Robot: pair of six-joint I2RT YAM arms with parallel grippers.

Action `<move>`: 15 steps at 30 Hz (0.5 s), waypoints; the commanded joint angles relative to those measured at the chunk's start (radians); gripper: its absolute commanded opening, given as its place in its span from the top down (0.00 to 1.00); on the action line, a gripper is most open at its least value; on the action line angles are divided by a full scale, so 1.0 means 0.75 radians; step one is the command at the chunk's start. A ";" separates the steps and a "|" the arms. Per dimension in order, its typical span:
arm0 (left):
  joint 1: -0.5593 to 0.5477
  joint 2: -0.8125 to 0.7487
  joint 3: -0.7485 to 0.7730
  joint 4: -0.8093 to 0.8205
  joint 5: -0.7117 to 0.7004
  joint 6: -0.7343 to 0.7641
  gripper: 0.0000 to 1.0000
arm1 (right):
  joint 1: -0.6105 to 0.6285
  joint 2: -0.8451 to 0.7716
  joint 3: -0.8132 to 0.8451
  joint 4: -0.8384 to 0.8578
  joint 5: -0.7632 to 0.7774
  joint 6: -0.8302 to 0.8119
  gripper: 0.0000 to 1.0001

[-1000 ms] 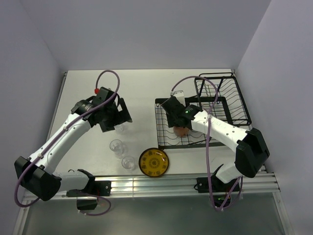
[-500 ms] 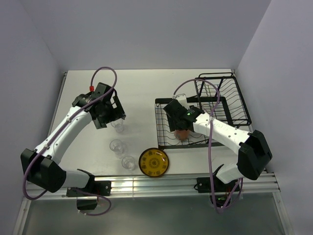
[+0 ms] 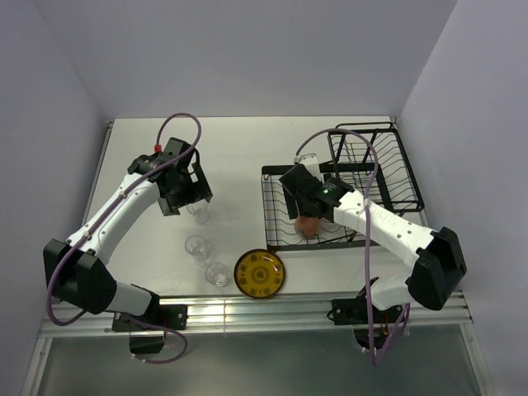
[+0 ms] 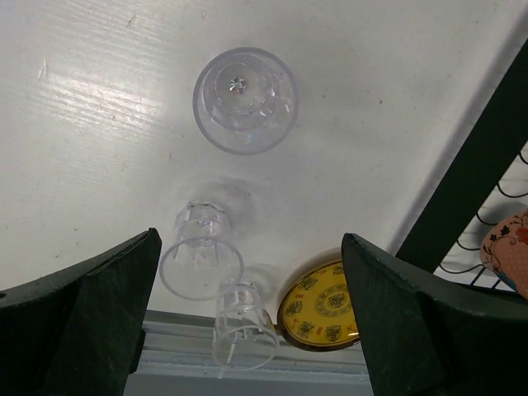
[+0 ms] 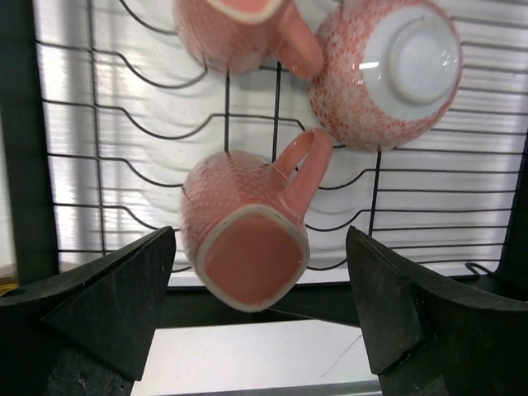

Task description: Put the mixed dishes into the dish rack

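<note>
My right gripper point(image 5: 260, 309) is open above the dish rack's low tray point(image 5: 18, 165). A salmon-pink mug point(image 5: 244, 252) rests bottom-up on the wires between the spread jaws, touching neither. A second pink mug point(image 5: 235, 29) and the pink bowl point(image 5: 388, 70), also bottom-up, sit farther in. My left gripper point(image 4: 252, 318) is open and empty above three clear glasses point(image 4: 245, 99) point(image 4: 200, 254) point(image 4: 242, 326) on the white table. The yellow plate point(image 4: 324, 307) lies beside them. In the top view the left gripper point(image 3: 186, 196) hovers by the far glass point(image 3: 198, 214), and the right gripper point(image 3: 304, 206) is over the tray.
The rack's taller wire basket point(image 3: 388, 157) stands at the far right against the wall. The tray's black frame point(image 4: 487, 157) borders the glasses on their right. The plate point(image 3: 259, 273) and near glass point(image 3: 217, 274) lie close to the table's front rail.
My left gripper has shifted slightly toward the far left above the glasses. My right arm has swung its elbow rightward, and the gripper stays open over the mug in the tray.
</note>
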 commanded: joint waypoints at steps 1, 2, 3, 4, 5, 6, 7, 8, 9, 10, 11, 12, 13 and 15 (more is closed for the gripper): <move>0.009 0.042 0.073 0.037 -0.037 0.042 0.03 | 0.031 -0.084 0.147 -0.053 0.044 -0.022 0.09; 0.013 0.054 0.079 0.043 -0.031 0.044 0.06 | 0.037 -0.107 0.171 -0.060 0.044 -0.026 0.09; 0.015 0.065 0.083 0.065 -0.023 0.044 0.07 | 0.043 -0.119 0.190 -0.068 0.044 -0.030 0.10; 0.019 0.087 0.087 0.076 -0.015 0.044 0.08 | 0.045 -0.129 0.233 -0.086 0.042 -0.035 0.10; 0.021 0.097 0.092 0.086 -0.006 0.042 0.09 | 0.051 -0.140 0.253 -0.094 0.040 -0.035 0.10; 0.023 0.124 0.106 0.096 0.008 0.042 0.11 | 0.054 -0.160 0.288 -0.113 0.040 -0.035 0.11; 0.023 0.138 0.114 0.108 0.014 0.040 0.12 | 0.054 -0.166 0.302 -0.123 0.038 -0.037 0.11; 0.025 0.153 0.120 0.115 0.020 0.036 0.14 | 0.056 -0.183 0.315 -0.131 0.034 -0.037 0.11; 0.025 0.179 0.134 0.121 0.026 0.038 0.15 | 0.056 -0.191 0.337 -0.147 0.024 -0.039 0.11; 0.027 0.196 0.143 0.129 0.028 0.036 0.16 | 0.058 -0.199 0.349 -0.156 0.020 -0.039 0.11; 0.029 0.212 0.147 0.139 0.028 0.038 0.17 | 0.060 -0.217 0.358 -0.160 0.014 -0.039 0.11; 0.031 0.249 0.159 0.143 0.026 0.042 0.18 | 0.064 -0.226 0.376 -0.170 0.010 -0.037 0.11; 0.031 0.265 0.167 0.149 0.030 0.044 0.19 | 0.064 -0.234 0.384 -0.174 -0.003 -0.039 0.12; 0.033 0.314 0.182 0.166 0.033 0.048 0.23 | 0.066 -0.258 0.411 -0.188 -0.009 -0.045 0.12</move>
